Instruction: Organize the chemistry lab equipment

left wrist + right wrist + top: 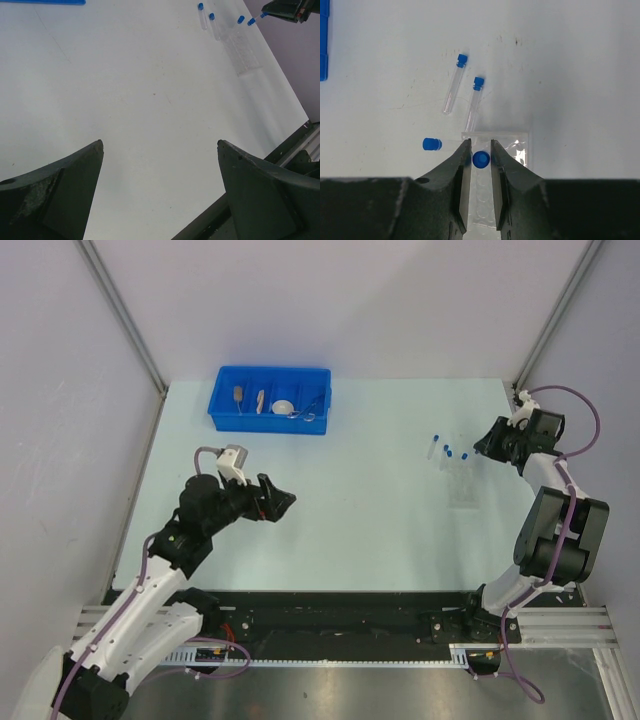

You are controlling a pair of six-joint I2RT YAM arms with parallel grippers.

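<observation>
Right gripper [480, 146] stands narrow, its jaws flanking the blue cap of an upright tube [481, 159] at the clear rack [517, 150]; whether they grip or merely bracket it cannot be determined. The tube's long axis runs at a slant to the fingers' own line, down into the rack, so any withdrawal should follow that axis. Two loose tubes [454, 85] lie just beyond, nearest this arm. The left gripper [285, 502] is wide and empty, well apart.

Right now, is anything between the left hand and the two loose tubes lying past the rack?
Nothing visible. Only bare table lies between the left hand and the two lying tubes. The clear rack sits beside them toward the right, and the right hand is over it, off that line.
</observation>
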